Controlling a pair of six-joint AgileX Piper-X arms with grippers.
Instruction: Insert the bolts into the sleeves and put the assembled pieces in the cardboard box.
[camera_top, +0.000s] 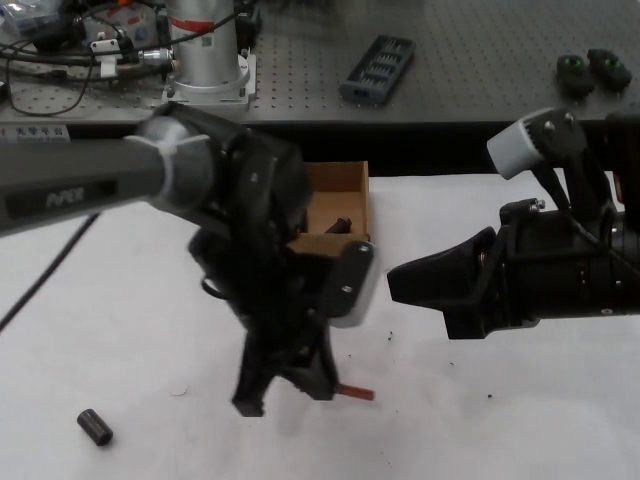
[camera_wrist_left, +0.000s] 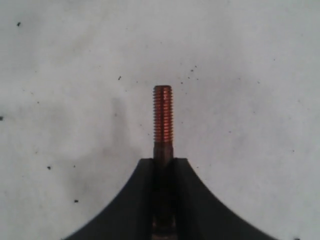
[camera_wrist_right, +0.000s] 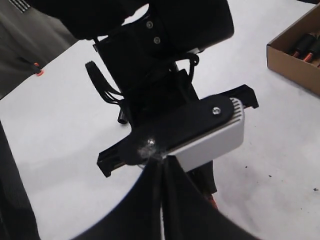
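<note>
My left gripper (camera_wrist_left: 163, 161) is shut on a copper-coloured bolt (camera_wrist_left: 163, 114), whose threaded end sticks out past the fingertips over the white table. In the high view the left gripper (camera_top: 318, 385) points down near the table's front middle, with the bolt (camera_top: 356, 392) jutting to the right. My right gripper (camera_top: 393, 282) hovers shut and holds nothing, to the right of the left arm's wrist; its fingertips (camera_wrist_right: 161, 166) face that wrist. A black sleeve (camera_top: 95, 427) lies at the front left. The cardboard box (camera_top: 345, 180) stands behind the left arm, with dark pieces inside (camera_wrist_right: 306, 47).
Behind the white table runs a perforated bench with a metal post (camera_top: 205, 45), cables, a grey-blue rack (camera_top: 378, 66) and two black-and-green parts (camera_top: 593, 70). The left arm (camera_top: 90, 185) crosses the table's left half.
</note>
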